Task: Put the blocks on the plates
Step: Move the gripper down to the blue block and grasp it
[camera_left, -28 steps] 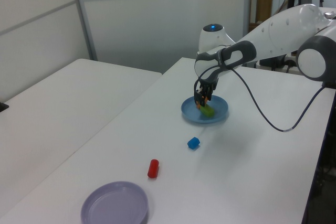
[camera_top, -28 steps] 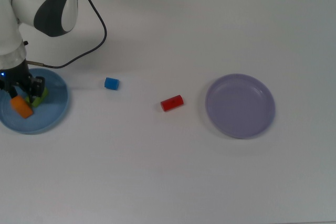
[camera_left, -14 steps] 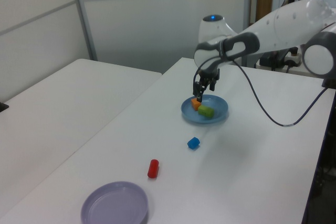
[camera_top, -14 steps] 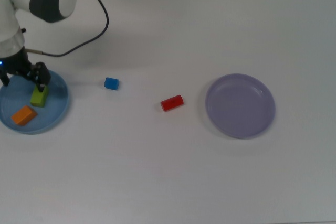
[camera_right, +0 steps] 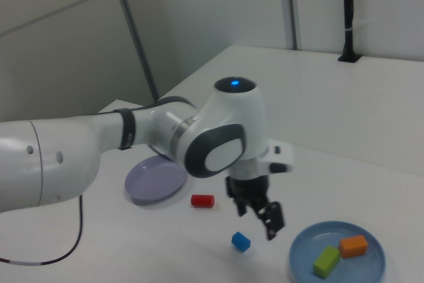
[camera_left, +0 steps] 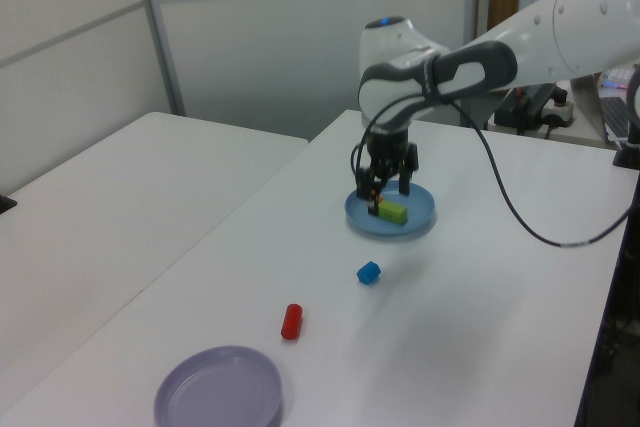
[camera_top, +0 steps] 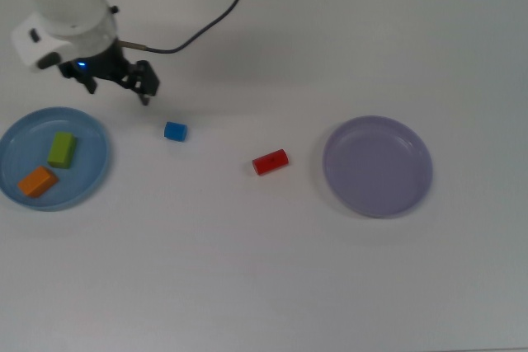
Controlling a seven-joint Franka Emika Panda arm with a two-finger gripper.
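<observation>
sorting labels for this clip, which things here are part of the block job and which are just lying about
Part of the job:
blue cube
red cylinder
green bar
orange bar
light blue plate
lavender plate
gripper

Just there:
black cable
white table

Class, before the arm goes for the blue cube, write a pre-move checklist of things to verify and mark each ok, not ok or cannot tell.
1. Gripper empty and open: ok.
2. Blue cube free on the table, nothing touching it: ok.
3. Green bar and orange bar lie on the light blue plate: ok.
4. Lavender plate has room: ok.
5. Red cylinder on a plate: not ok.
6. Gripper directly above the cube: not ok, it sits toward the top view's upper left.
</observation>
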